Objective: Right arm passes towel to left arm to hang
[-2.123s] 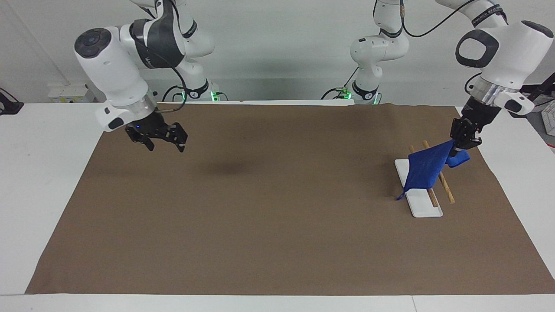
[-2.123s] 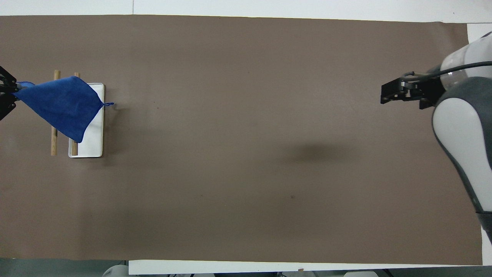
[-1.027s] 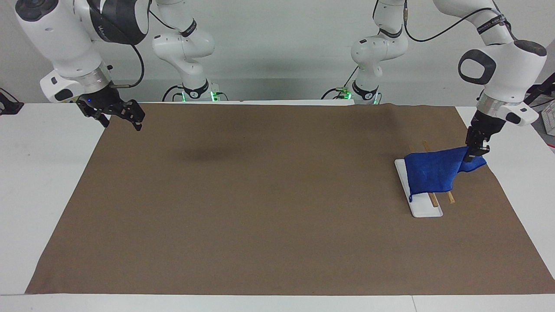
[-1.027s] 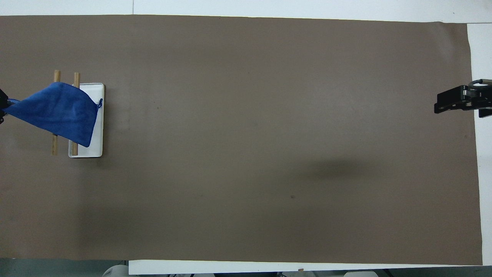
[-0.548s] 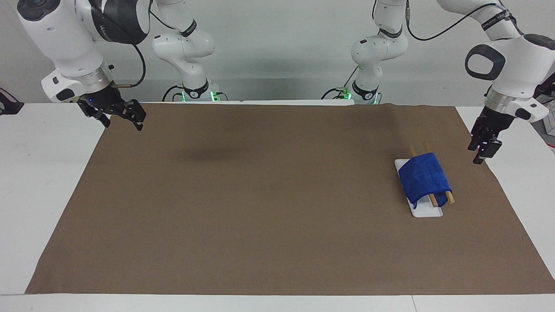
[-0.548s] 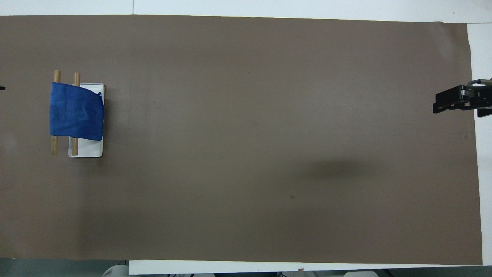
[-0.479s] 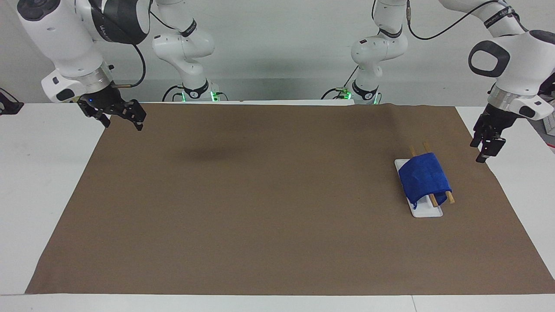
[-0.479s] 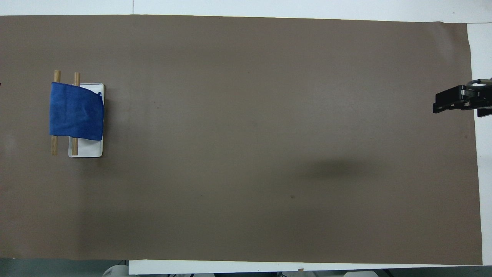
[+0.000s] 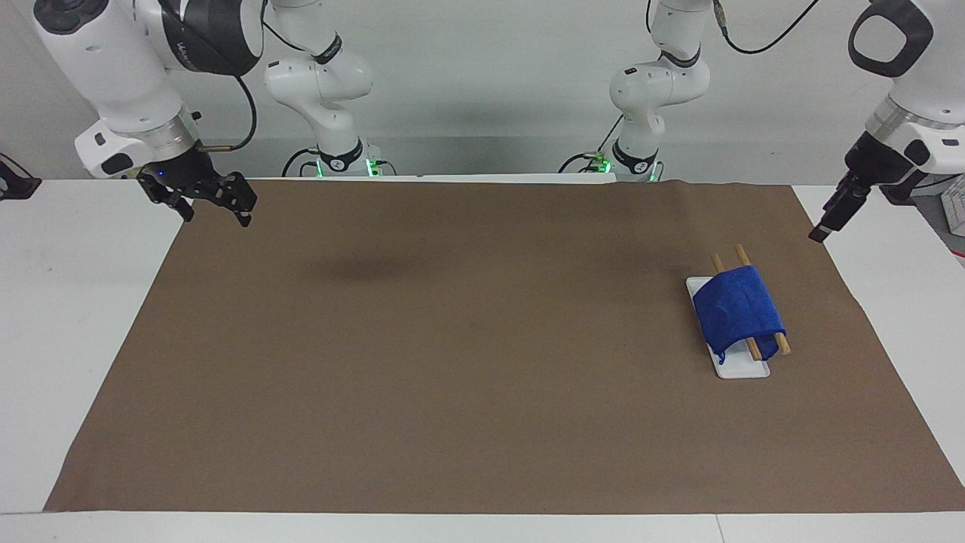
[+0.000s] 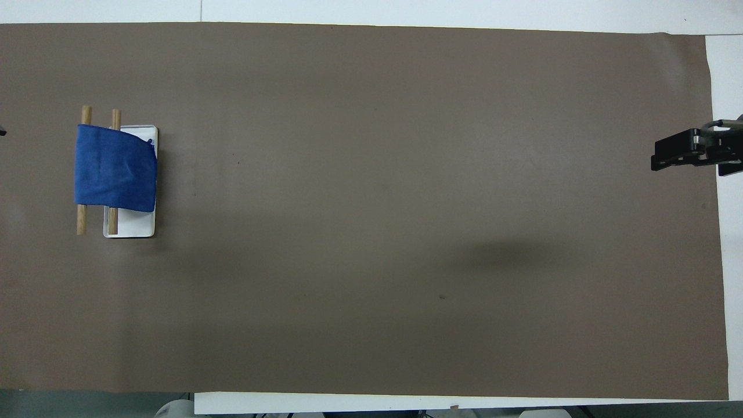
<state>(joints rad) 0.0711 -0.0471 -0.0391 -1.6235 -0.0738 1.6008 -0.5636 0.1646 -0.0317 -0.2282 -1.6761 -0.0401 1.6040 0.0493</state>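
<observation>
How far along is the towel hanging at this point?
Looks done: the towel lies draped over the rack's two wooden rods, free of both grippers. Nothing is in hand: the left gripper is raised over the mat's edge, and the right gripper waits open at its own end. Nothing visibly remains.

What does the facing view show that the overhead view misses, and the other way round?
Only the facing view shows the left gripper, raised over the table's edge at the left arm's end, and both arms' bases. The overhead view alone adds only the mat's edge nearest the robots. Both show the blue towel draped over the two wooden rods of the white-based rack on the brown mat, and the open right gripper.
</observation>
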